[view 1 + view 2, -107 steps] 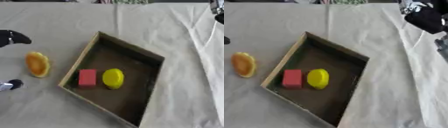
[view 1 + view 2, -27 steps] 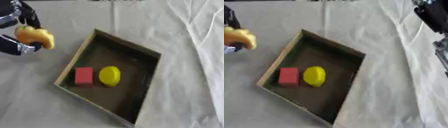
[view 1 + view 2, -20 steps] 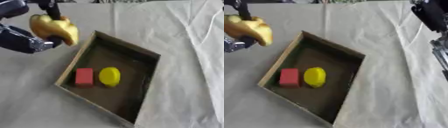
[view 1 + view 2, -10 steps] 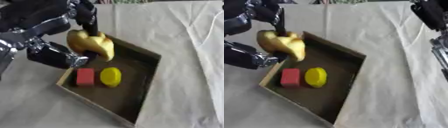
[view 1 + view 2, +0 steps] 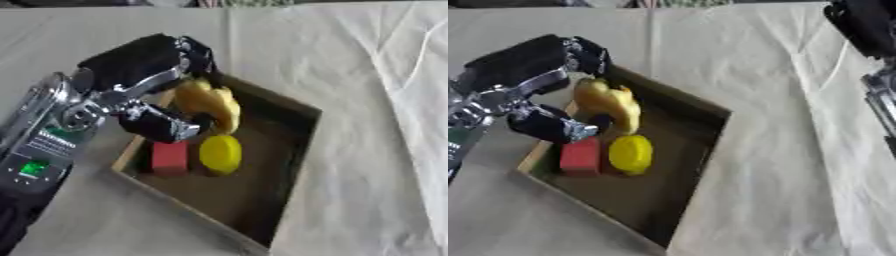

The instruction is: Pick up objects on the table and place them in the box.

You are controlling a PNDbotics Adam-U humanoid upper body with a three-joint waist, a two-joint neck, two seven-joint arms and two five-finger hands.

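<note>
My left hand (image 5: 157, 107) reaches in from the left and hangs over the far-left part of the brown box (image 5: 289, 165). Its fingers and thumb are curled round a yellow-orange object (image 5: 208, 102), held just above the box floor. Inside the box lie a red block (image 5: 170, 158) and a yellow round object (image 5: 220, 154), directly below the held thing. My right arm (image 5: 868, 30) shows as a dark shape at the upper right edge; its hand cannot be made out.
The box stands askew on a pale cloth-covered table (image 5: 350, 65). A thin cable (image 5: 411, 65) runs over the cloth at the right. Folds wrinkle the cloth on that side.
My left hand has carried the yellow-orange object rightward, from above the table left of the box to over the box interior. The red block and yellow round object have not moved.
</note>
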